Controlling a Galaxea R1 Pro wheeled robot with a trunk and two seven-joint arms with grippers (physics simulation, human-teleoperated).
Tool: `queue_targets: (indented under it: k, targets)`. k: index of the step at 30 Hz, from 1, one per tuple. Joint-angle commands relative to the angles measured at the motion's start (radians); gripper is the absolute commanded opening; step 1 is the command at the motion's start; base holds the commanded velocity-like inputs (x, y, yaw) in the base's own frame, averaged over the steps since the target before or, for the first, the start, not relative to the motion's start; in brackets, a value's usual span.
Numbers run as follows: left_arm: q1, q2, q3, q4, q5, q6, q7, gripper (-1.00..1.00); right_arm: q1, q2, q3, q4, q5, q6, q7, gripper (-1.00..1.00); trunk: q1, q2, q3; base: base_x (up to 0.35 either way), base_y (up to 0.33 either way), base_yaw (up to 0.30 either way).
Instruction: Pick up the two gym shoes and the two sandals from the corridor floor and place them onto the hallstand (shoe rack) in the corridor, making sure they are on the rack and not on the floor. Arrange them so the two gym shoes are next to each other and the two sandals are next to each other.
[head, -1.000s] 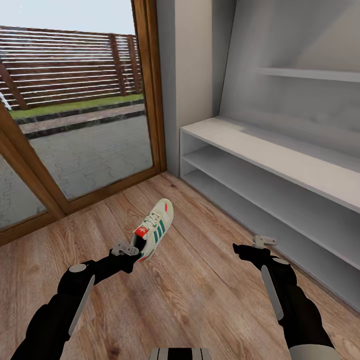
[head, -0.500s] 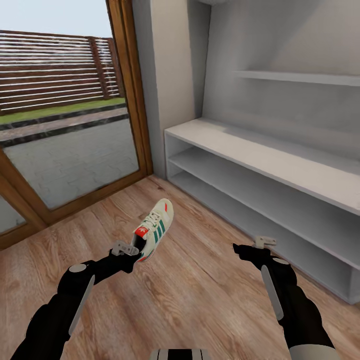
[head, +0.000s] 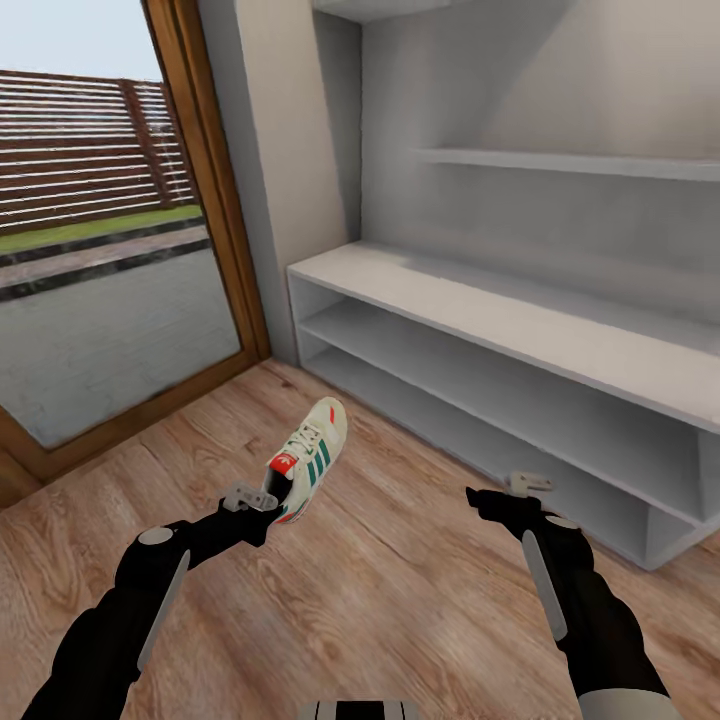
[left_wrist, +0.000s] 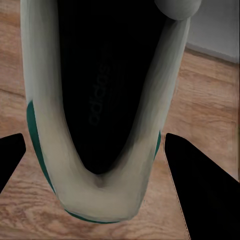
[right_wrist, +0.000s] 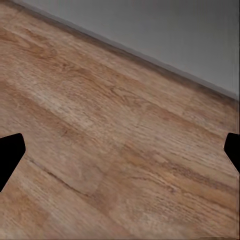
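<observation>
Your left end effector (head: 262, 497) was clamped on the heel of one gym shoe (head: 309, 457), carried clear above the corridor floor (head: 400, 590). The shoe's long axis ran away from you and slightly rightward, toe pointing forward and raised toward the hallstand (head: 520, 340), heel nearest the end effector. In the left wrist view you looked down into the shoe's dark opening (left_wrist: 107, 95), with the two fingers (left_wrist: 200, 185) standing either side of the heel. Your right end effector (head: 520, 487) carried nothing, its fingers spread wide over bare planks in the right wrist view (right_wrist: 10, 152). The hallstand stood ahead and to the right, beside the glass door (head: 90, 290). Against the earlier frames, your view had swung rightward: door and hallstand sat further left in the picture, while both arms and the shoe kept their places.
</observation>
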Motion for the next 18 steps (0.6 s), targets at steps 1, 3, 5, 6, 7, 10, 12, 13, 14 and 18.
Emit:
queue_targets:
  k: [1,3,5,6,7,10,12,13,14,18]
  targets:
    - [0.000,0.000,0.000,-0.002,-0.009,0.002,-0.007,-1.00,-0.001,0.000,-0.001,-0.001,-0.008,0.005,-0.001,1.00,0.000,0.000,0.000,0.000,0.000,-0.247]
    - [0.000,0.000,-0.001,-0.002,-0.009,0.002,-0.007,-1.00,-0.001,0.000,-0.001,-0.001,-0.008,0.005,-0.001,1.00,0.000,0.000,0.002,0.000,0.000,-0.247]
    - [0.000,0.000,-0.001,-0.002,-0.009,0.002,-0.007,-1.00,-0.001,0.000,-0.001,-0.001,-0.008,0.005,-0.001,1.00,0.000,0.000,0.004,0.000,0.000,-0.247]
    - [0.000,0.000,-0.001,-0.002,-0.009,0.002,-0.007,-1.00,-0.001,0.000,-0.001,-0.001,-0.008,0.004,-0.001,1.00,0.000,0.000,0.005,0.000,0.000,-0.247]
    - [0.000,0.000,-0.001,-0.001,-0.009,0.002,-0.007,-1.00,-0.001,0.000,-0.001,-0.001,-0.008,0.004,-0.001,1.00,0.000,0.000,0.006,0.000,0.000,-0.247]
    - [0.000,0.000,-0.001,-0.001,-0.009,0.002,-0.007,-1.00,-0.001,0.000,-0.001,-0.001,-0.008,0.004,-0.001,1.00,0.000,0.000,0.009,0.000,0.000,-0.247]
    - [0.000,0.000,-0.001,-0.001,-0.009,0.002,-0.007,-1.00,-0.001,0.000,-0.001,-0.001,-0.008,0.004,-0.001,1.00,0.000,0.000,0.011,0.000,0.000,-0.247]
    - [0.000,0.000,-0.001,-0.001,-0.009,0.002,-0.007,-1.00,-0.001,0.000,-0.001,-0.001,-0.008,0.004,-0.001,1.00,0.000,0.000,0.012,0.000,0.000,-0.247]
    - [0.000,0.000,-0.001,-0.001,-0.009,0.002,-0.007,-1.00,-0.001,0.000,-0.001,-0.001,-0.008,0.004,-0.001,1.00,0.000,0.000,0.013,-0.005,0.000,-0.247]
    - [0.000,0.000,-0.001,-0.001,-0.009,0.002,-0.007,-1.00,-0.001,0.000,-0.001,-0.001,-0.008,0.005,-0.001,1.00,0.000,0.000,0.017,-0.053,-0.031,-0.247]
